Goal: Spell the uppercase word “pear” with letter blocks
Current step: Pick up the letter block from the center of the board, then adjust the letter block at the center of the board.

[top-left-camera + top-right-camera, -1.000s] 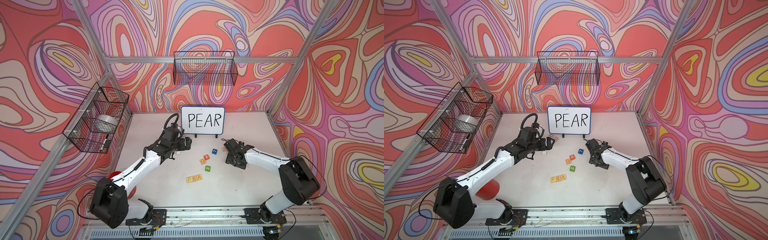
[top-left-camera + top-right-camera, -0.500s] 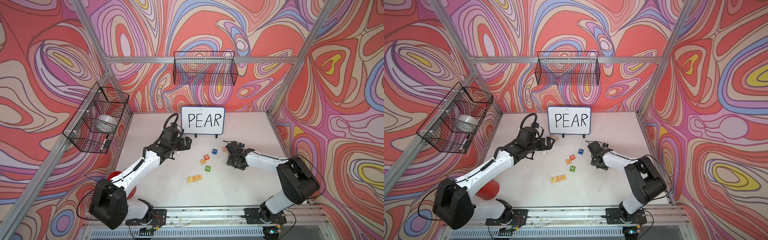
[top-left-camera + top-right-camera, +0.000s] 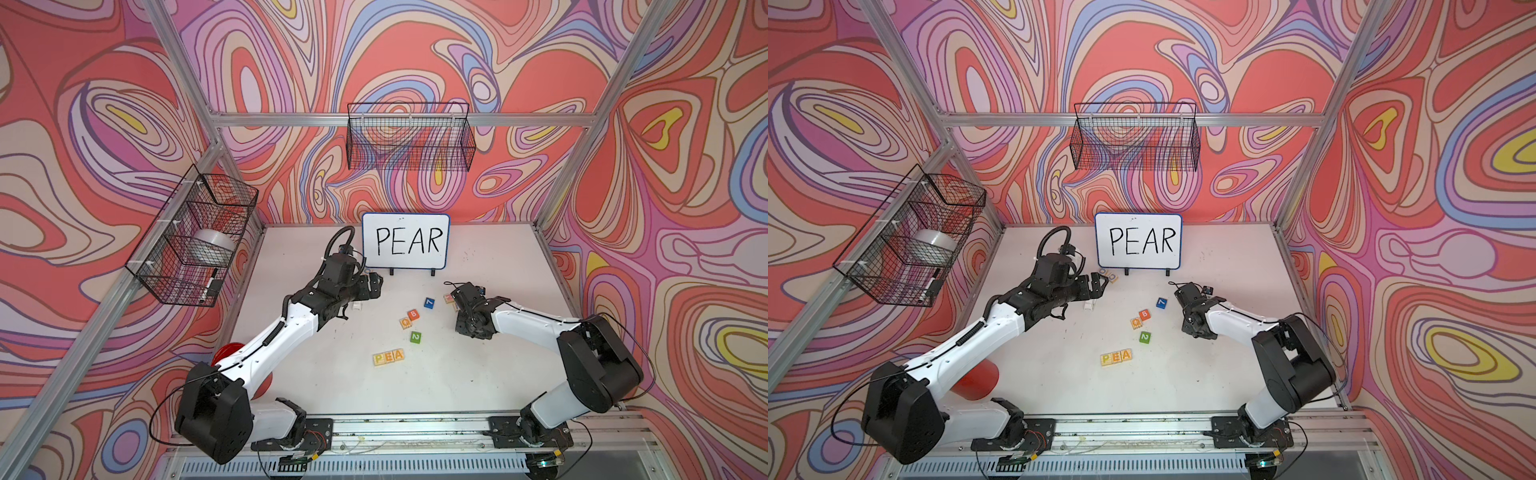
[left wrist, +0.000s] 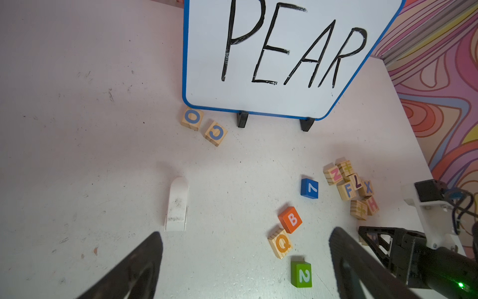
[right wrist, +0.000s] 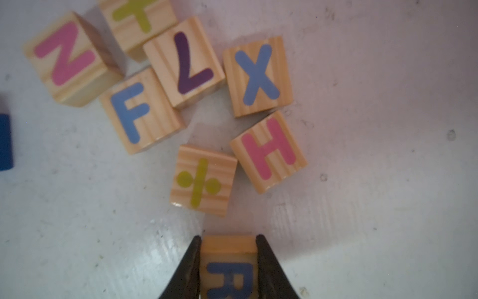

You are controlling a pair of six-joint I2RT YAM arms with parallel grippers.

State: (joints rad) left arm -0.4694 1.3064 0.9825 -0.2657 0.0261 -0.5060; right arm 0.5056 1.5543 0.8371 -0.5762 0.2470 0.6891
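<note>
Right gripper (image 5: 228, 261) clamps the R block (image 5: 229, 269), bottom centre of the wrist view.
Left gripper (image 4: 245, 259) hangs spread wide, empty, right arm (image 3: 532, 324) bent low over the table (image 3: 478, 374).

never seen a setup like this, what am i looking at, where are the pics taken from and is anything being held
Two robot arms stand on a white table, each ending in a two-finger gripper. Two pictures look down from above; the other two come from cameras on the arms' wrists. A whiteboard reads PEAR. Blocks P, E and A already sit in a row, with spare blocks scattered behind them. In the right wrist view, the right gripper is shut on the R block, beside a cluster of other lettered blocks. The left gripper is open and holds nothing.
</note>
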